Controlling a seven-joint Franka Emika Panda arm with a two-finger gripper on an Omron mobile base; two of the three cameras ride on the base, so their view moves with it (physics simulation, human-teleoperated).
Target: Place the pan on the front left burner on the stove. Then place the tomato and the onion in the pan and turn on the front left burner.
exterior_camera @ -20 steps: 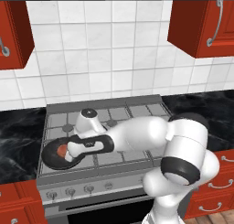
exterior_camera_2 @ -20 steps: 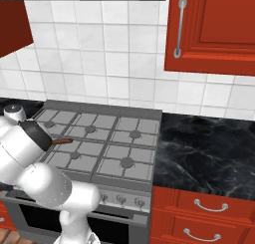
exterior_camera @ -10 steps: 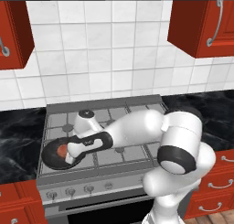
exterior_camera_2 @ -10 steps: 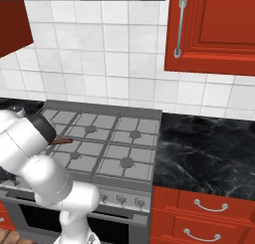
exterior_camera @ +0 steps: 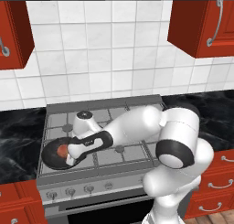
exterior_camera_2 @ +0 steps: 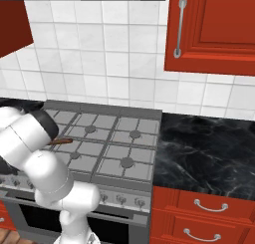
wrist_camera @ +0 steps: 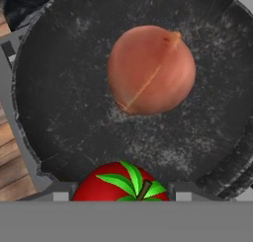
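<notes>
pan (wrist_camera: pixel 64 112): round, scuffed black, on stove (exterior_camera: pixel 132 152) front left | onion (wrist_camera: pixel 150 70): smooth ball mid-pan, bare floor around | tomato (wrist_camera: pixel 121 184): glossy, between part-open claw (wrist_camera: pixel 118 194) tips, grip unclear

The onion (wrist_camera: pixel 150 70) lies in the pan (wrist_camera: pixel 64 112), with the tomato (wrist_camera: pixel 121 184) just beside it at the bottom edge.

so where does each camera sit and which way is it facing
Left base view: behind the arm's left, facing down over the stove; arm reaches to the pan.
Right base view: behind its right, same stove; arm at lower left.
Hand view: on the hand, facing into the pan at onion and tomato.
All three show the pan.
</notes>
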